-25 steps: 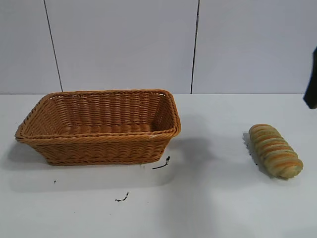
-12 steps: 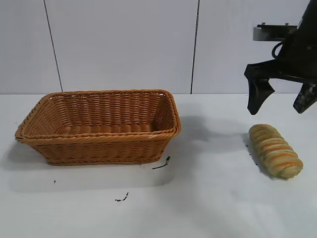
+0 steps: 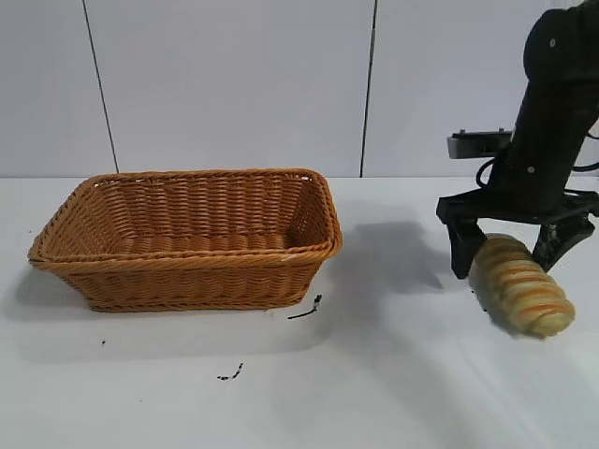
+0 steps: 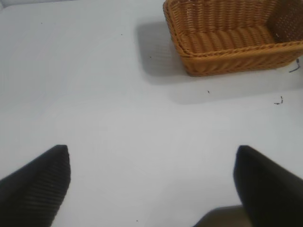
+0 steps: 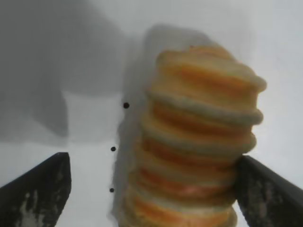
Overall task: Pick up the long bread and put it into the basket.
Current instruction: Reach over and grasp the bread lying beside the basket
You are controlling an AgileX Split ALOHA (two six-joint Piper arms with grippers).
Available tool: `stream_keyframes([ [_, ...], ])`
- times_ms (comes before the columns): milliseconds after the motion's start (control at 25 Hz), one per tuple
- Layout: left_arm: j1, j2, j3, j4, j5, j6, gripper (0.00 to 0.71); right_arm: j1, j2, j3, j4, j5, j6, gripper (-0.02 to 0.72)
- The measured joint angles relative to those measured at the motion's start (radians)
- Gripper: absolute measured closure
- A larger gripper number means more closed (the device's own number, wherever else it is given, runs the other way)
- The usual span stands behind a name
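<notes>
The long bread [image 3: 520, 286], a tan-golden ridged loaf, lies on the white table at the right; it also shows in the right wrist view [image 5: 196, 142]. My right gripper [image 3: 505, 253] is open and has come down over the loaf's far end, one finger on each side. In the right wrist view one finger [image 5: 262, 189] touches the loaf's side and the other stands apart from it. The orange-brown wicker basket [image 3: 187, 248] stands empty at the left. My left gripper [image 4: 151, 179] is open over bare table, out of the exterior view, with the basket [image 4: 227, 56] ahead of it.
Small black specks [image 3: 304, 309] lie on the table just in front of the basket, and more [image 3: 231, 374] nearer the front edge. A white panelled wall stands behind the table.
My right arm has swung in from the right edge and come down; its open fingers now straddle the loaf's far end. The loaf and the basket have not moved.
</notes>
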Motion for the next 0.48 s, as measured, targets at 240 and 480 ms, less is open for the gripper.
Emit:
stream_keyframes([
  [240,0.0,0.0,0.0,0.0,0.0,0.0,0.014,0.0,0.0,0.0,-0.006,0.007,0.001,0.141],
  [480,0.0,0.0,0.0,0.0,0.0,0.0,0.014,0.0,0.0,0.0,-0.027,0.016,0.008,0.421],
])
